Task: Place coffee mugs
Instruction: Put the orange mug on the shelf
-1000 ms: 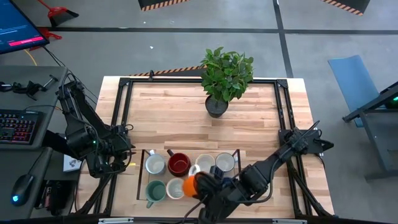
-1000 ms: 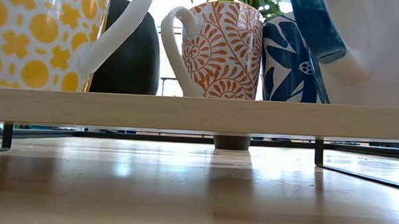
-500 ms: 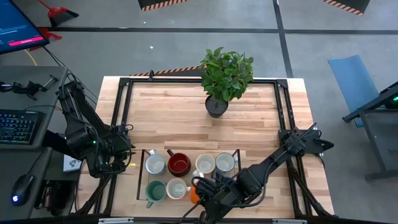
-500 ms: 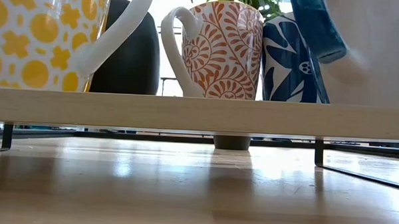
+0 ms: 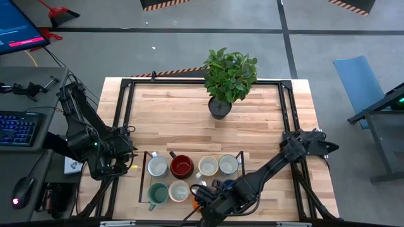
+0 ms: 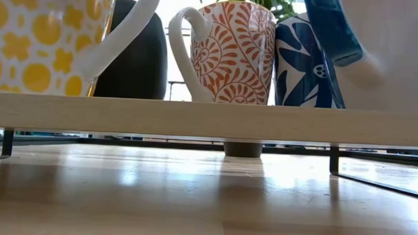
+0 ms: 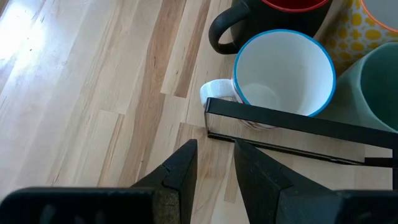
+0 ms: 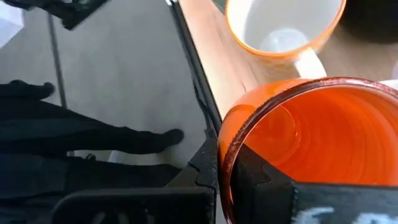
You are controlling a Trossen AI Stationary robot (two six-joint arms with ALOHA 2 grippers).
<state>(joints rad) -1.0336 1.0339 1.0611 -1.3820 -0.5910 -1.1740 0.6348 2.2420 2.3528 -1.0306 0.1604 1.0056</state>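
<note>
Several mugs (image 5: 180, 166) on light wood table (image 5: 189, 116).

Grey floor (image 5: 158, 44) surrounds the pale wood worktop (image 5: 183, 120), crossed by dark seams. Beyond the worktop's far edge: yellow-black hazard tape (image 5: 165, 4). Off its right side: blue chair (image 5: 357, 79). Off its left side: keyboard (image 5: 17, 127), mouse (image 5: 21, 191), monitor (image 5: 17, 28).

table (image 5: 189, 120): pale planked wood, satin sheen | mugs (image 5: 182, 167): glossy glazed ceramic | frame (image 7: 292, 121): black metal
</note>
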